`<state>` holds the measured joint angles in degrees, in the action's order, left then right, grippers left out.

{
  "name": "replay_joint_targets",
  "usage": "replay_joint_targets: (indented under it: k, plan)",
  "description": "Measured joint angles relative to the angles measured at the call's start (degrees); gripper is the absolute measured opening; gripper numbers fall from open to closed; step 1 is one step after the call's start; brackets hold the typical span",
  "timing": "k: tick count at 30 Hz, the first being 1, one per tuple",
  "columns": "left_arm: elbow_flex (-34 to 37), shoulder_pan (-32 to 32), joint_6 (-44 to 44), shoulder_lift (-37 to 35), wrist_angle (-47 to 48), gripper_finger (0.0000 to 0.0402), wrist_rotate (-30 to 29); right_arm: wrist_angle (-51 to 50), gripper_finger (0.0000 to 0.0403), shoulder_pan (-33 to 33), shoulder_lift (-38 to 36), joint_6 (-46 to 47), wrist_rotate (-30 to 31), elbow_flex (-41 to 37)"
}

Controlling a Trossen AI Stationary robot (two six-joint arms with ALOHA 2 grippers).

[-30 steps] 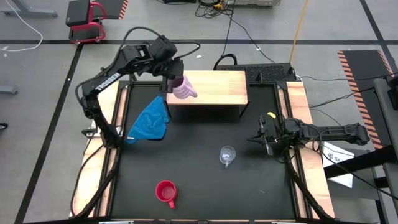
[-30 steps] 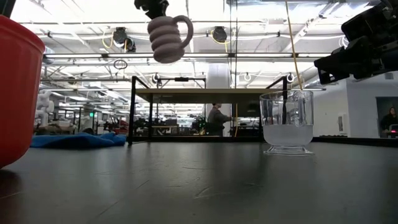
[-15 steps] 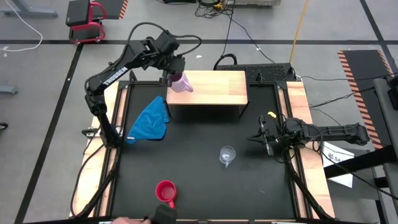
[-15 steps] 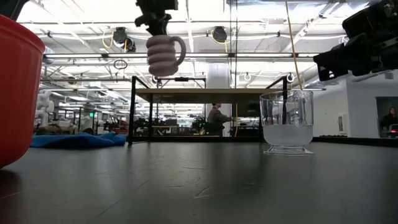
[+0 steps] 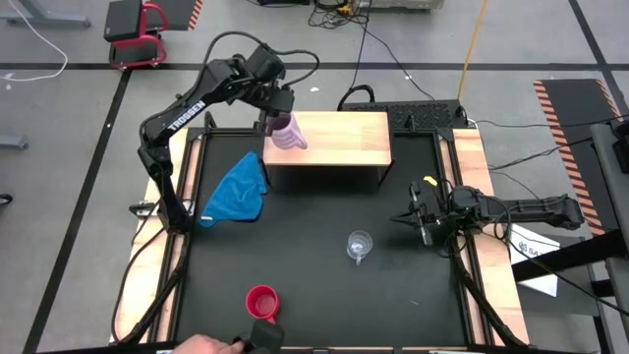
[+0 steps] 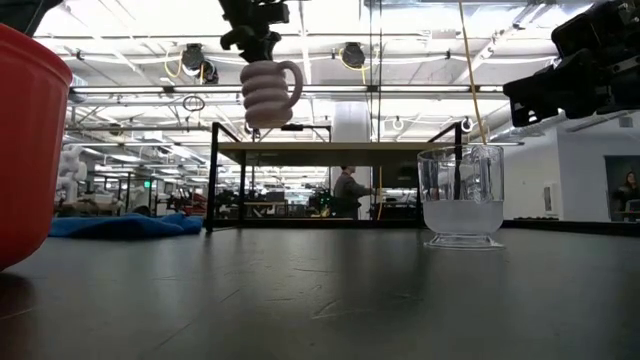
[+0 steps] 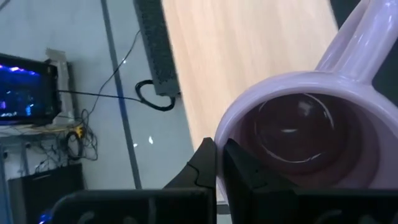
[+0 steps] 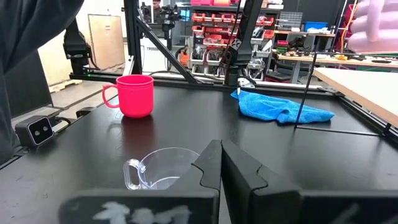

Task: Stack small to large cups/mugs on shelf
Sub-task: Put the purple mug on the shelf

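Key relation: the lilac mug [image 5: 287,134] hangs upright over the shelf [image 5: 339,138], above its left end in the upper middle of the high view, clear of the board in the low view; the move left is straight down.
Left gripper [image 5: 275,118]: clamped on the mug's rim, handle pointing away from the fingers.
Right gripper [image 5: 421,218]: closed, empty, right of centre, just beside the glass cup [image 5: 359,244].
Red mug [image 5: 261,303]: lower centre, well apart from both arms.
Materials: ribbed glossy ceramic; clear glass; pale smooth wood on dark legs; a soft blue cloth [image 5: 236,192].

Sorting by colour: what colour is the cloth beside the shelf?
Blue; the cloth shows best in the high view.
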<state>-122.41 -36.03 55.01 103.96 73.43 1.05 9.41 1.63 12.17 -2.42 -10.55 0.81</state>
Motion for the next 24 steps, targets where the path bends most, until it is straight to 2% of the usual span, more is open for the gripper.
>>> replay_joint_targets:
  k: [8, 15, 24]
  plan:
    - [0.0, 0.0, 0.8, 0.0, 1.3, 0.0009, 2.0, -0.2, 0.0, 0.0, 0.0, 0.0, 0.0, 0.0]
    - [1.6, 0.0, 1.8, 0.0, 1.4, 0.0009, -1.1, -0.4, 0.0, 0.0, 0.0, -0.2, 0.0, 0.0]
    - [2.0, 0.1, 1.4, 0.7, 2.2, 0.0009, 0.3, -0.8, 0.0, 0.0, 0.0, -0.3, 0.0, 0.0]
